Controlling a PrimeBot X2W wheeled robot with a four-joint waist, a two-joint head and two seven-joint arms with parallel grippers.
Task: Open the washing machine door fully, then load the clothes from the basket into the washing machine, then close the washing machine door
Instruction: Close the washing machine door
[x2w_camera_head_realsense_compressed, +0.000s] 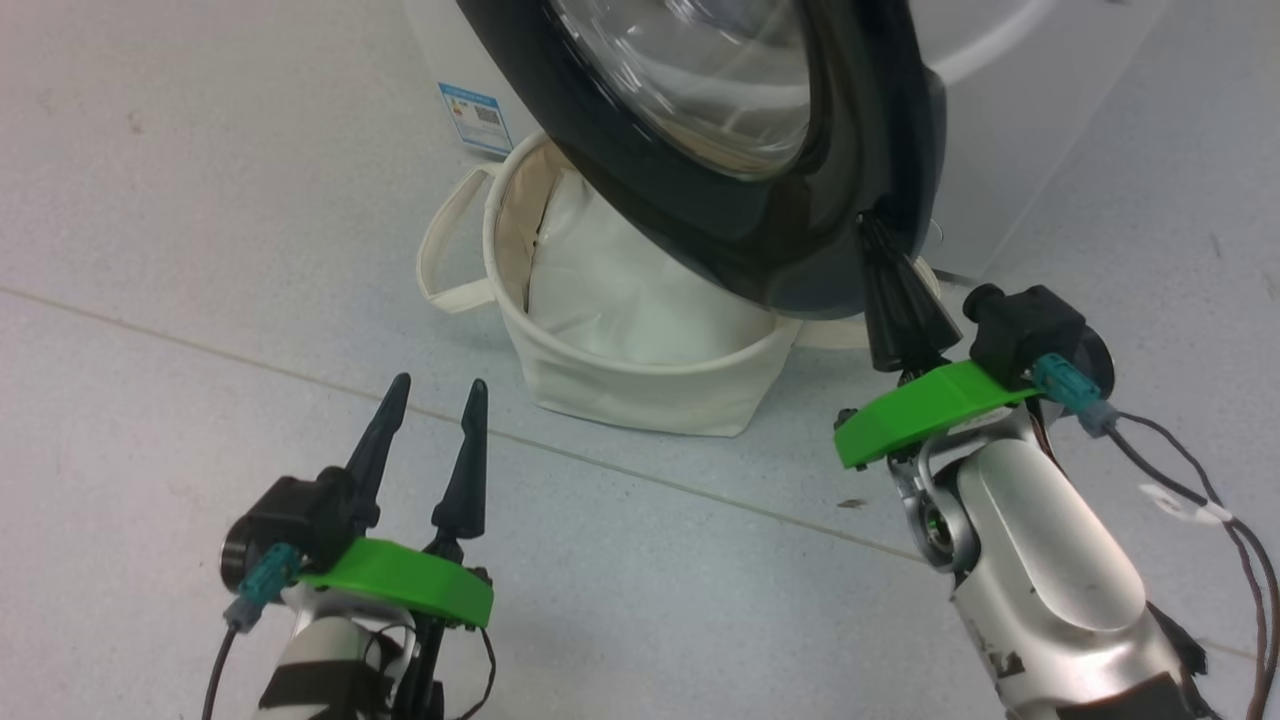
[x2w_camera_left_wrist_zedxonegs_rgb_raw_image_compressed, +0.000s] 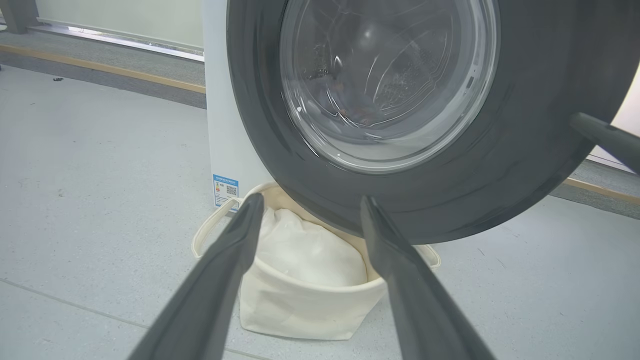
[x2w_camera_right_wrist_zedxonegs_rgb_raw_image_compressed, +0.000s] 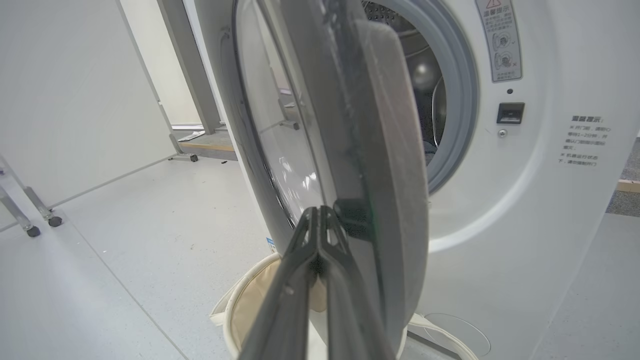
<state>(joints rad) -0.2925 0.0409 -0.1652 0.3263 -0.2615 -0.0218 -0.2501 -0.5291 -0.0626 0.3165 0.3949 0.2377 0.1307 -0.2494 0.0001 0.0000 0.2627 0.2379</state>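
Observation:
The washing machine (x2w_camera_head_realsense_compressed: 1050, 120) stands with its door (x2w_camera_head_realsense_compressed: 740, 230) swung partly out, black rim and glass bowl hanging over the basket (x2w_camera_head_realsense_compressed: 640, 395). My right gripper (x2w_camera_head_realsense_compressed: 868, 225) is shut with nothing between its fingers, and its tips touch the door's lower rim edge. In the right wrist view the right gripper (x2w_camera_right_wrist_zedxonegs_rgb_raw_image_compressed: 318, 210) meets the door (x2w_camera_right_wrist_zedxonegs_rgb_raw_image_compressed: 390, 150) in front of the grey-rimmed drum mouth (x2w_camera_right_wrist_zedxonegs_rgb_raw_image_compressed: 465, 100). My left gripper (x2w_camera_head_realsense_compressed: 437, 385) is open, low and left of the basket. The basket holds a plain white bundle (x2w_camera_left_wrist_zedxonegs_rgb_raw_image_compressed: 310, 250). A dim blue and orange-brown patch (x2w_camera_left_wrist_zedxonegs_rgb_raw_image_compressed: 357, 112) shows through the glass, too blurred to name.
A blue label (x2w_camera_head_realsense_compressed: 475, 118) is stuck low on the washer's side. A floor seam (x2w_camera_head_realsense_compressed: 200, 345) runs across in front of the basket. Cables (x2w_camera_head_realsense_compressed: 1200, 500) trail from my right wrist. A white panel and castor-footed frame legs (x2w_camera_right_wrist_zedxonegs_rgb_raw_image_compressed: 30, 230) stand left of the washer.

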